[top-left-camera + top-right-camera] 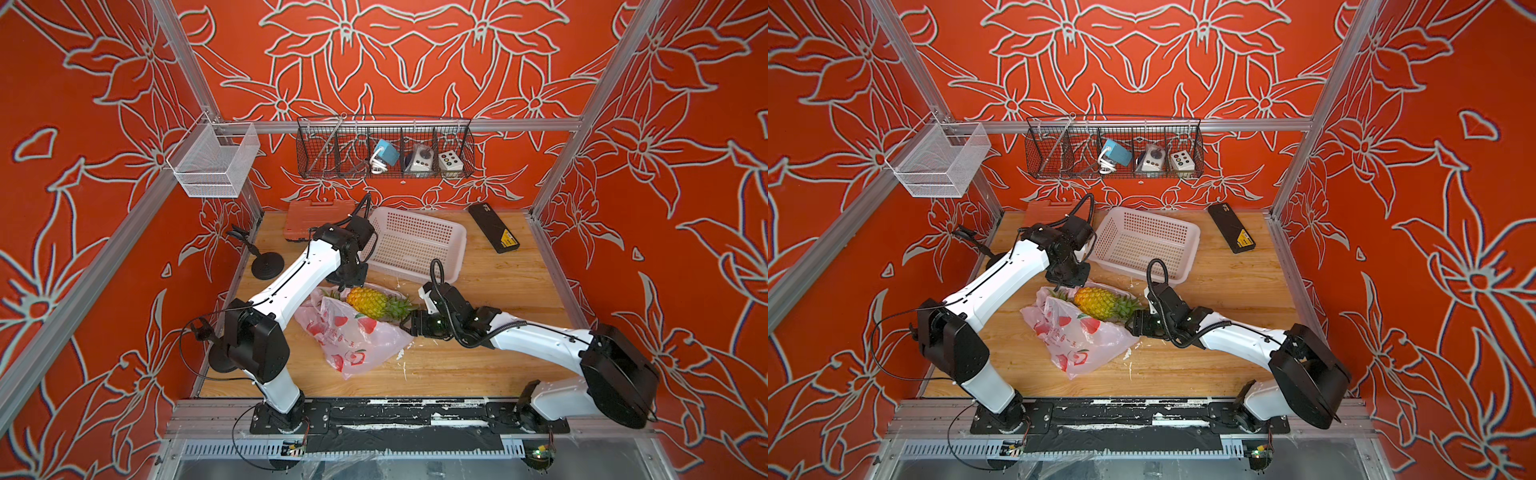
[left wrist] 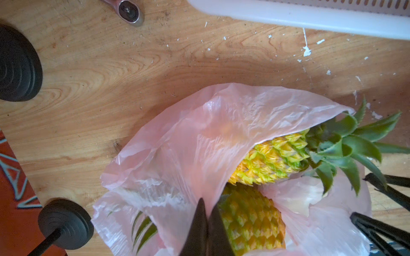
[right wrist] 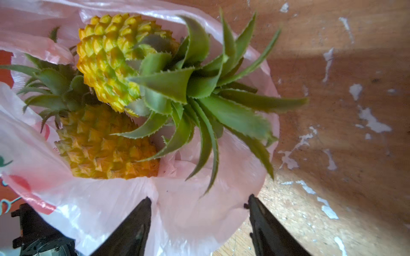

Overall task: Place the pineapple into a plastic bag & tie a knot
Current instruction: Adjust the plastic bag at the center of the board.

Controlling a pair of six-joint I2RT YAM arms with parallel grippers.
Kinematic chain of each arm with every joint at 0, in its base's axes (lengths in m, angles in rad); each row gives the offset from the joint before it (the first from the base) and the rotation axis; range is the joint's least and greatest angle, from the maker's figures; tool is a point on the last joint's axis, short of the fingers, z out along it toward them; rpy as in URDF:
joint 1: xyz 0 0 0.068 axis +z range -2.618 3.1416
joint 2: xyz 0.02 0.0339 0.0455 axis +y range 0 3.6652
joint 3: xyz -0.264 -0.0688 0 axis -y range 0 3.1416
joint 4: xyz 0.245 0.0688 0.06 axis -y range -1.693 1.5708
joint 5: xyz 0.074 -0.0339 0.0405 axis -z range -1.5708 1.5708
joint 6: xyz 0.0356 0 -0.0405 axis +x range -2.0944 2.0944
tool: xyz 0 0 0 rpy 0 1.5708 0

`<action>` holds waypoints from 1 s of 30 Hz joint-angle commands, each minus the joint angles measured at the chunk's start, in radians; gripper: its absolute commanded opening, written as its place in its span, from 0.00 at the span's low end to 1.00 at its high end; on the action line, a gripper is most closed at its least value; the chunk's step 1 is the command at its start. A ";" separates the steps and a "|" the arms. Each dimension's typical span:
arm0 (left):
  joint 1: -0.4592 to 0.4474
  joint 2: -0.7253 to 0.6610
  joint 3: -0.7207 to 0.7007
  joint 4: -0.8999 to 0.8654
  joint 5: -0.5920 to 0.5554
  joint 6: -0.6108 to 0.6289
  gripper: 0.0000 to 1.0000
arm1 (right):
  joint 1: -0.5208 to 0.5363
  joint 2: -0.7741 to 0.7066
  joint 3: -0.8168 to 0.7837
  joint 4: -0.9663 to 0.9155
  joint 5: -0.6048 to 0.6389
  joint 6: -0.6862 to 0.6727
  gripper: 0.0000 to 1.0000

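On the wooden table (image 1: 498,266), near the middle: the pineapple (image 1: 368,301), lying on its side in the mouth of the plastic bag (image 1: 353,336). Yellow body half under the thin pink film, green leaves (image 1: 399,308) still poking out toward the right gripper (image 3: 199,199). Right beside it in the wrist views, a second pineapple (image 3: 106,150), deeper in, leaves pointing the other way. Not all the way in, and nothing tied.

Left gripper (image 2: 205,212) pinched tight on the top edge of the bag, lifting it like a little tent to keep the mouth open. Right gripper at the leafy end, jaws wide apart, holding nothing. Bag film lying between them, maybe touching one finger, hard to tell. Probably placed there to grip the bag's edge. Just behind, the white basket (image 1: 415,245), out of the way.
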 commanded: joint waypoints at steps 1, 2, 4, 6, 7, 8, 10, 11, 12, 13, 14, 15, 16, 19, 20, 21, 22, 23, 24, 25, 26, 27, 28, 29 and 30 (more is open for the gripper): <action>-0.002 -0.029 0.016 -0.025 0.014 0.016 0.00 | 0.004 -0.023 -0.021 -0.028 0.009 0.006 0.74; -0.001 -0.029 0.017 -0.025 0.016 0.016 0.00 | 0.004 -0.020 -0.018 -0.029 0.007 0.001 0.74; -0.001 -0.027 0.014 -0.024 0.018 0.017 0.00 | 0.004 -0.009 -0.005 -0.047 0.006 -0.012 0.75; -0.001 -0.026 0.012 -0.026 0.019 0.018 0.00 | 0.005 0.004 -0.005 -0.034 -0.001 -0.010 0.75; -0.002 -0.028 0.010 -0.024 0.019 0.017 0.00 | 0.005 0.011 -0.003 -0.030 -0.002 -0.008 0.75; -0.001 -0.028 0.008 -0.024 0.022 0.018 0.00 | 0.005 0.017 -0.004 -0.021 0.002 -0.003 0.75; -0.001 -0.027 0.002 -0.018 0.027 0.019 0.00 | 0.005 0.039 0.005 0.010 0.010 0.001 0.72; -0.001 -0.027 -0.002 -0.011 0.032 0.019 0.00 | 0.004 0.059 0.016 0.022 0.016 0.001 0.66; 0.000 -0.027 -0.004 -0.005 0.039 0.021 0.00 | 0.005 0.077 0.028 0.035 0.019 -0.001 0.58; 0.003 -0.025 -0.005 -0.002 0.052 0.019 0.00 | 0.004 0.102 0.040 0.056 0.020 0.002 0.50; 0.007 -0.029 -0.002 -0.002 0.072 0.015 0.00 | 0.004 0.120 0.055 0.076 0.013 0.006 0.35; 0.014 -0.038 0.000 0.004 0.104 0.010 0.00 | 0.004 0.127 0.068 0.087 0.004 0.006 0.21; 0.027 -0.060 0.002 0.016 0.149 0.002 0.00 | 0.004 0.118 0.082 0.086 0.001 0.006 0.04; 0.099 -0.152 0.015 0.056 0.300 -0.044 0.00 | 0.015 -0.017 0.117 -0.026 0.059 -0.027 0.00; 0.138 -0.197 0.024 0.073 0.368 -0.065 0.00 | 0.021 -0.086 0.135 -0.091 0.089 -0.055 0.00; 0.170 -0.229 0.026 0.095 0.429 -0.085 0.00 | 0.025 -0.149 0.155 -0.153 0.115 -0.085 0.00; 0.212 -0.268 0.029 0.122 0.501 -0.113 0.00 | 0.030 -0.222 0.182 -0.226 0.148 -0.120 0.00; 0.252 -0.308 0.032 0.151 0.572 -0.148 0.00 | 0.030 -0.280 0.218 -0.298 0.175 -0.155 0.00; 0.282 -0.335 0.030 0.180 0.627 -0.180 0.00 | 0.029 -0.325 0.250 -0.352 0.195 -0.186 0.00; 0.312 -0.359 0.032 0.210 0.691 -0.221 0.00 | 0.029 -0.359 0.292 -0.421 0.229 -0.223 0.00; 0.335 -0.377 0.033 0.242 0.753 -0.263 0.00 | 0.029 -0.380 0.337 -0.487 0.256 -0.261 0.00; 0.347 -0.389 0.032 0.273 0.797 -0.298 0.00 | 0.029 -0.390 0.374 -0.534 0.276 -0.297 0.00; 0.357 -0.399 0.033 0.305 0.841 -0.338 0.00 | 0.029 -0.390 0.415 -0.582 0.301 -0.333 0.00; 0.363 -0.406 0.034 0.336 0.881 -0.376 0.00 | 0.028 -0.384 0.457 -0.635 0.330 -0.364 0.00; 0.367 -0.410 0.035 0.359 0.916 -0.407 0.00 | 0.028 -0.375 0.482 -0.664 0.348 -0.382 0.00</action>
